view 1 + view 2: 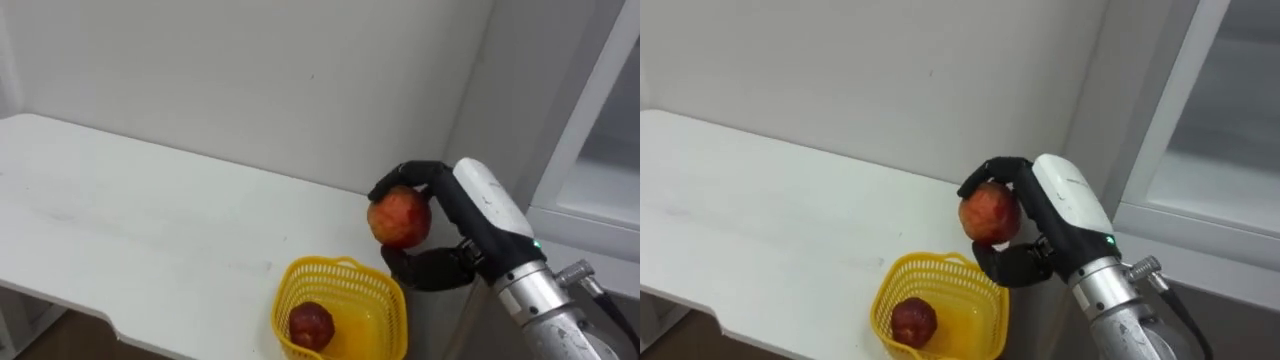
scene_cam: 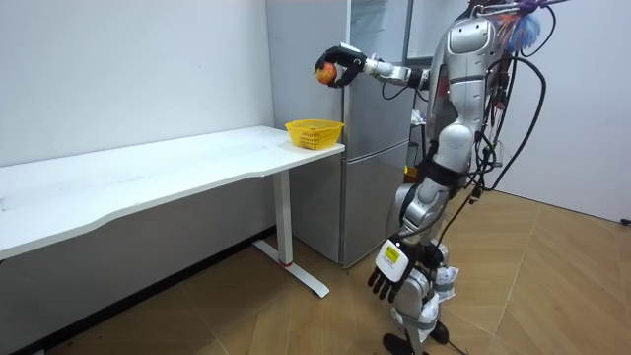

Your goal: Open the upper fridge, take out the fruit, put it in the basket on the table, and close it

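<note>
My right hand (image 1: 478, 208) is shut on a red and yellow apple (image 1: 400, 217), with dark fingers curled over its top and the thumb under it. The apple hangs in the air just above and to the right of a yellow mesh basket (image 1: 346, 273). The basket stands at the near right end of the white table (image 1: 150, 220) and holds another red fruit (image 1: 311, 325). The room view shows the arm stretched out towards the table with the apple (image 2: 325, 72) well above the basket (image 2: 315, 131). My left hand (image 2: 386, 280) hangs low at my side, fingers relaxed.
The grey fridge (image 2: 380, 128) stands right beside the table's end, and I stand in front of it. Its pale upper compartment (image 1: 600, 150) shows at the right of the eye views. A white wall runs behind the table.
</note>
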### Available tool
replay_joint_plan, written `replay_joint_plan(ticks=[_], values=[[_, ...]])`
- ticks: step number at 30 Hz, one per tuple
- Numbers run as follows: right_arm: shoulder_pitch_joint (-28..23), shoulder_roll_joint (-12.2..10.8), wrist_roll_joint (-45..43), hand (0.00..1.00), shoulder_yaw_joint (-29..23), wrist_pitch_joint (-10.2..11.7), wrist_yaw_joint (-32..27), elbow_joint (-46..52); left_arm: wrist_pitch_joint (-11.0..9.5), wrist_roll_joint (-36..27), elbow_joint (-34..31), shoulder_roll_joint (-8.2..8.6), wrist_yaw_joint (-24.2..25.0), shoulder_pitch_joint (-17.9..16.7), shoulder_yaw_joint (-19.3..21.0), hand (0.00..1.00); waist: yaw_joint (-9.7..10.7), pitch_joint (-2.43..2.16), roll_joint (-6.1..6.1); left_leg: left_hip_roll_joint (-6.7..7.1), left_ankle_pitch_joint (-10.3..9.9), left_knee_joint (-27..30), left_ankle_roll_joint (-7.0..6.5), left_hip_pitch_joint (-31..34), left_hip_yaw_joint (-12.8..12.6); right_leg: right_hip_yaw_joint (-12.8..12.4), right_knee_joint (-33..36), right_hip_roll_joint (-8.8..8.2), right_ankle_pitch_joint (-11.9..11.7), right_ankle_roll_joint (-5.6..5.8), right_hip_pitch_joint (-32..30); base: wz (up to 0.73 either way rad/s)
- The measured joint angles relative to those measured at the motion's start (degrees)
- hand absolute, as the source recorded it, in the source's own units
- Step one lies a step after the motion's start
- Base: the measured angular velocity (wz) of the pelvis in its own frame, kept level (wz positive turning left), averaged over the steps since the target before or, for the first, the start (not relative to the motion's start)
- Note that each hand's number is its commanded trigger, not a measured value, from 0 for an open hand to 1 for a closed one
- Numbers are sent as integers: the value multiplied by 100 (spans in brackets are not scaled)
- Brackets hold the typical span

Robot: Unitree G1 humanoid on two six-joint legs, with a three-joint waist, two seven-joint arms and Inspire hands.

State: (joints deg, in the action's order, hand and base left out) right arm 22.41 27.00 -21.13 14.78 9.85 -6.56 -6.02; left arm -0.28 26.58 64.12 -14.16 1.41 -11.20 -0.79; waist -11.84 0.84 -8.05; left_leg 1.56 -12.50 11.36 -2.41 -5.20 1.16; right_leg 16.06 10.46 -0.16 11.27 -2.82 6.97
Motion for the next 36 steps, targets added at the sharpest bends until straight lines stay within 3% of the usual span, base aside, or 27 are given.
replay_joint_plan(ticks=[4, 12, 34, 36], values=[[7, 0, -49, 100, 184, -126, 176, -397, 40, -2, 1, -39, 29, 4, -4, 0, -114, -7, -54, 7, 0, 4, 0, 2, 66, 125, 12, -14, 0, 0, 18, 8], [14, 0, -132, 100, 266, -129, 314, -497, 67, -3, -3, -72, 140, 29, -12, 0, -138, -2, -61, 24, 0, 31, -1, 61, 138, 181, 10, -31, 0, 1, 29, 6], [14, -1, -123, 100, 451, -160, 596, -454, 87, 2, -4, -113, 204, 170, 5, 0, -264, 8, -46, 37, 6, 38, 6, 86, 204, 147, -69, -15, 3, 4, 60, 2], [14, -1, -124, 43, 463, -235, 608, -454, 132, 2, -4, -114, 202, 169, 6, 0, -265, 7, -46, 37, 6, 38, 7, 86, 219, 144, -71, -11, 3, 4, 65, 5]])
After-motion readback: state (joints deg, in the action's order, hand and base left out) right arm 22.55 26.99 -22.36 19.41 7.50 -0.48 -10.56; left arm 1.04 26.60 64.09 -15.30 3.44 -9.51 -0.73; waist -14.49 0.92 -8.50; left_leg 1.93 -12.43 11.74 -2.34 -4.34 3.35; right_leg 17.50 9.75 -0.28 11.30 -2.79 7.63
